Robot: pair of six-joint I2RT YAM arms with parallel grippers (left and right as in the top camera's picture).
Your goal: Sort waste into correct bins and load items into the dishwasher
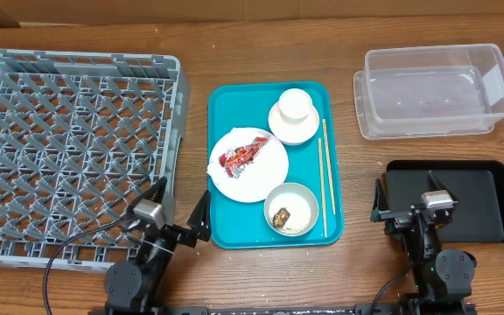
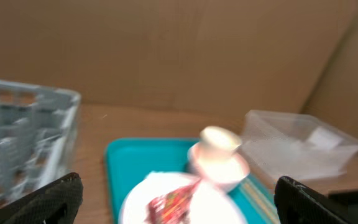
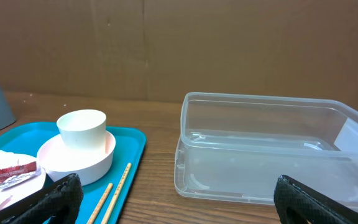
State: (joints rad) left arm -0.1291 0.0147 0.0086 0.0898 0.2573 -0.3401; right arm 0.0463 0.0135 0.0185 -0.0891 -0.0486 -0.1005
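Note:
On the teal tray point(image 1: 226, 105) a round plate point(image 1: 261, 179) holds a red-and-white wrapper point(image 1: 243, 155). Behind it a white cup point(image 1: 295, 103) stands inside a pink bowl point(image 1: 285, 131). A grey-white bowl point(image 1: 291, 210) holds rice and a brown lump. The grey dish rack point(image 1: 73, 149) lies far left, the clear tub point(image 1: 431, 92) back right, the black tray point(image 1: 462, 206) front right. My left gripper point(image 1: 178, 201) point(image 2: 179, 208) stands open at the tray's front left corner. My right gripper point(image 1: 407, 192) point(image 3: 179, 199) is open by the black tray, facing the tub point(image 3: 272, 149).
Two wooden chopsticks point(image 1: 325, 175) lie along the teal tray's right side. A cardboard wall point(image 3: 179, 43) closes off the back of the wooden table. The left wrist view is blurred.

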